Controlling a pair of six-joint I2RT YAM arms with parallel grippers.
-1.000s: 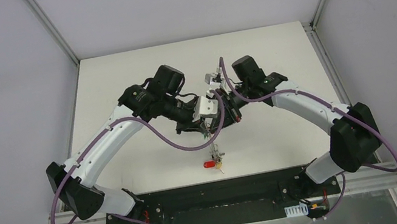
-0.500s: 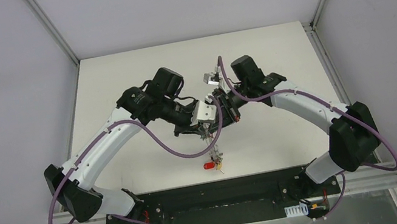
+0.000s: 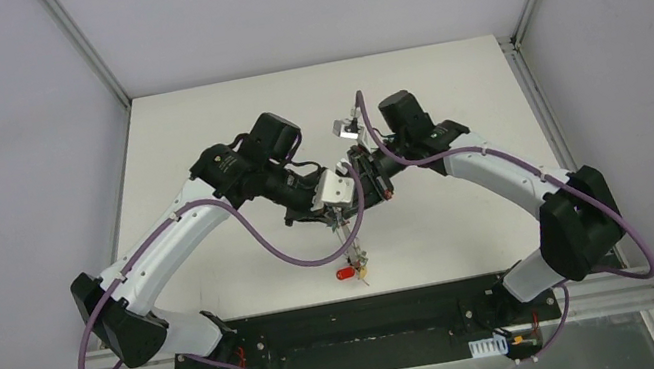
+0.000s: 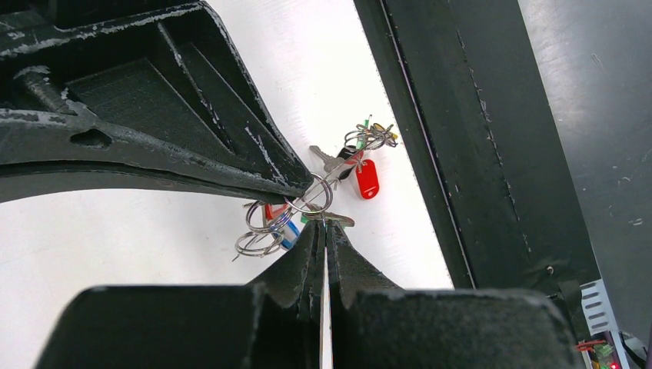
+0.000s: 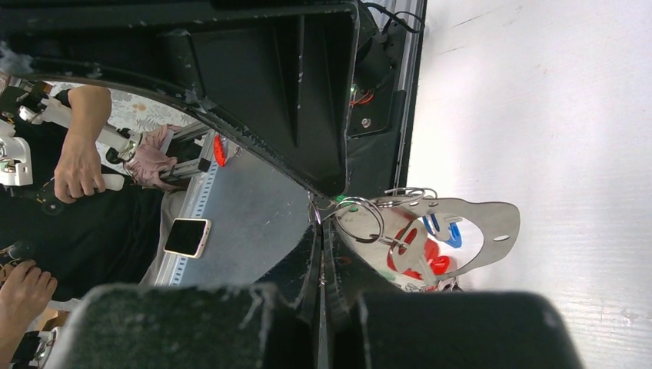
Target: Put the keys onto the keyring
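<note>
My left gripper and right gripper meet tip to tip above the table's middle. In the left wrist view the left gripper is shut on a silver key with a green tag. In the right wrist view the right gripper is shut on the thin wire keyring. A small split ring and wire coils hang between the tips. A red-tagged key hangs low from the wire, near the table. Red and blue tags show beside the right fingertips.
The black base rail runs along the table's near edge, just below the red tag. White walls enclose the white table on three sides. A person's hands and a phone show beyond the table edge in the right wrist view.
Both grippers have shifted slightly left together, still joined at the tips. The hanging red-tagged key has barely moved.
</note>
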